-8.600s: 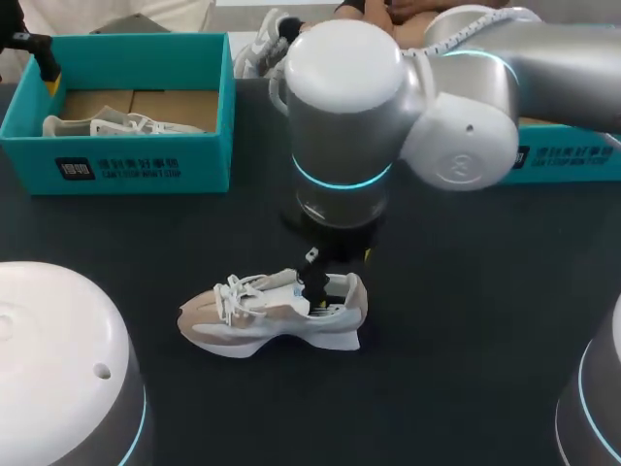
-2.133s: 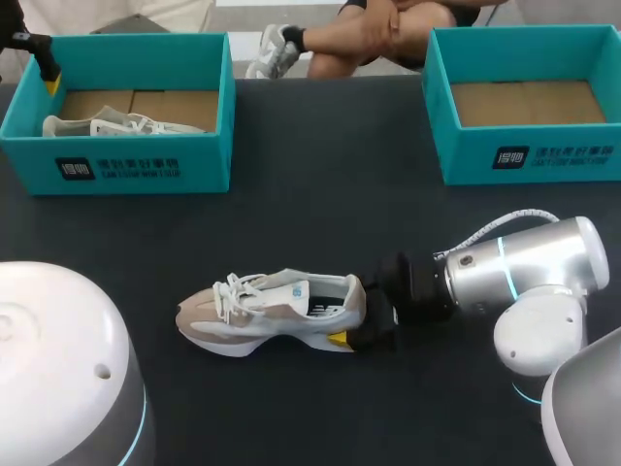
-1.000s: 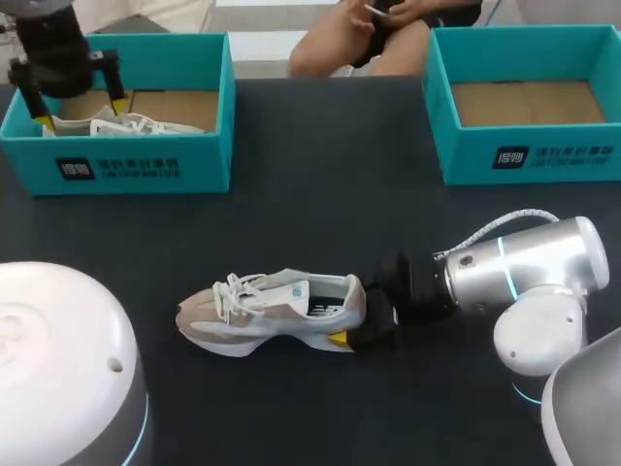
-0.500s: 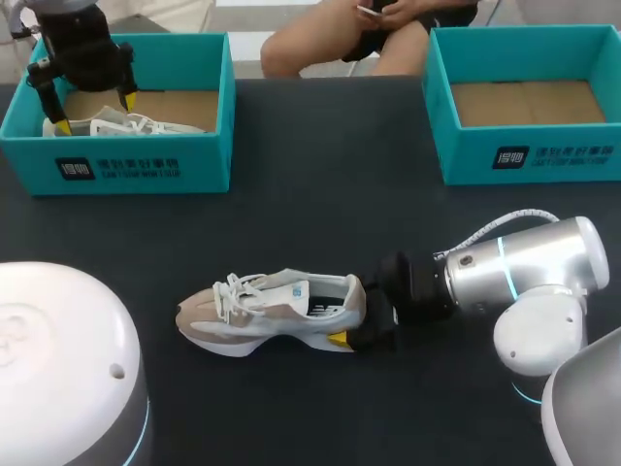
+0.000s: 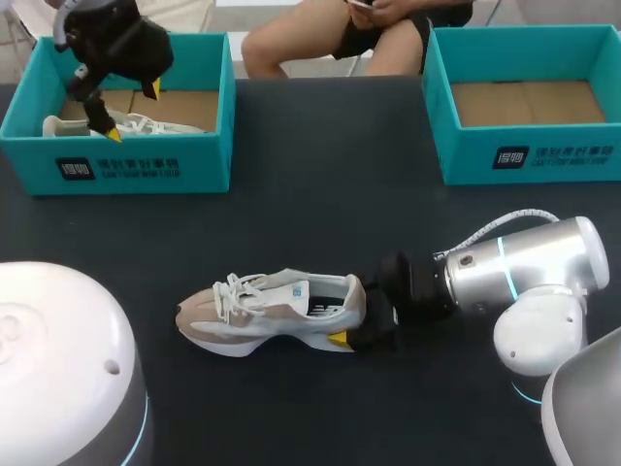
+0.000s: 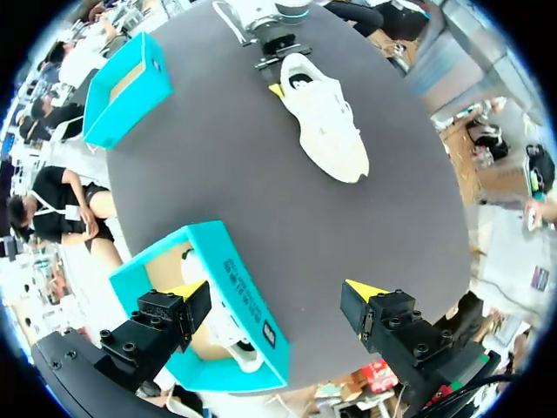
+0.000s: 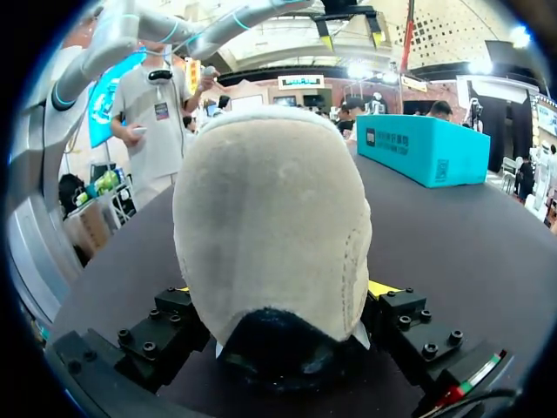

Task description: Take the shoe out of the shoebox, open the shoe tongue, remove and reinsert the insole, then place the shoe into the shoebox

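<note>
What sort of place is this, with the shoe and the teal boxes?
Likely a robot lab or demo stand: the right gripper clamps a shoe on a dark table, and a teal shoebox holds a second shoe.

The end effector [image 6: 277, 294], fingers spread, straddles the shoebox [image 6: 237, 289] wall.

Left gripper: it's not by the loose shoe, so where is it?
In the head view, the left gripper hangs at far left, over the left shoebox and the shoe inside it.
</note>
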Tool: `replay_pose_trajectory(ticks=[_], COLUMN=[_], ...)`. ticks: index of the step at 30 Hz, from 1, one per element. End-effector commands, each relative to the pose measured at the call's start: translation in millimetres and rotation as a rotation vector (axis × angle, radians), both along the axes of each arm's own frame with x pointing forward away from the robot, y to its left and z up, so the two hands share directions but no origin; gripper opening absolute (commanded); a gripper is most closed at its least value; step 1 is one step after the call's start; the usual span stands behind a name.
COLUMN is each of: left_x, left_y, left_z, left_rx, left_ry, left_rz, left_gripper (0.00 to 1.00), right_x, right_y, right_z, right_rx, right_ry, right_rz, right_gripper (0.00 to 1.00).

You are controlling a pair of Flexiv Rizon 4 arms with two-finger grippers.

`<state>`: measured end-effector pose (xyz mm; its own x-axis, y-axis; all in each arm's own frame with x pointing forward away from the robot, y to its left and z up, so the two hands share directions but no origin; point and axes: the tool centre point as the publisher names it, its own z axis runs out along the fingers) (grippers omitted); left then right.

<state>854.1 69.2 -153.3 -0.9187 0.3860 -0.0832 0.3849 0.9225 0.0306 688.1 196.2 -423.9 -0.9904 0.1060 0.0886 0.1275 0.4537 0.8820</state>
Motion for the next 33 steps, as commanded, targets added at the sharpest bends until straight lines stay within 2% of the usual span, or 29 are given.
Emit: replay_pose_trajectory(ticks=[1, 2, 5, 22, 24, 25, 26, 32, 33], left_x=[-15.6, -16.6, -24.0, -24.0, -26.1, -33.1, -36.7, -60.8, -65.1], left_y=[-25.5, -31.6, -58.0, -58.0, -66.6, -75.3, -79.9, -108.7, -112.6], left_z=[-2.9, -6.6, -15.5, -15.5, -15.8, -16.7, -16.1, -11.3, -10.5], left_rx=[-0.131, -0.15, -0.188, -0.188, -0.201, -0.203, -0.222, -0.249, -0.252], left_ry=[-0.085, -0.052, 0.022, 0.022, 0.024, -0.029, -0.018, 0.016, -0.022], left_rz=[0.722, 0.804, 0.841, 0.841, 1.0, 1.101, 1.168, 1.483, 1.484], left_gripper=[1.0, 1.0, 1.0, 1.0, 1.0, 1.0, 1.0, 1.0, 1.0], right_x=[0.8, 0.8, 0.8, 0.8, 0.8, 0.8, 0.8, 0.8, 0.8], right_y=[4.7, 4.7, 4.7, 4.7, 4.7, 4.7, 4.7, 4.7, 4.7], right_z=[-4.6, -4.6, -4.6, -4.6, -4.6, -4.6, -4.6, -4.6, -4.6], right_rx=[-0.004, -0.004, -0.004, -0.004, -0.004, -0.004, -0.004, -0.004, -0.004], right_ry=[0.001, 0.001, 0.001, 0.001, 0.001, 0.001, 0.001, 0.001, 0.001], right_rz=[-0.002, -0.002, -0.002, -0.002, -0.002, -0.002, -0.002, -0.002, -0.002], right_gripper=[0.0, 0.0, 0.0, 0.0, 0.0, 0.0, 0.0, 0.0, 0.0])
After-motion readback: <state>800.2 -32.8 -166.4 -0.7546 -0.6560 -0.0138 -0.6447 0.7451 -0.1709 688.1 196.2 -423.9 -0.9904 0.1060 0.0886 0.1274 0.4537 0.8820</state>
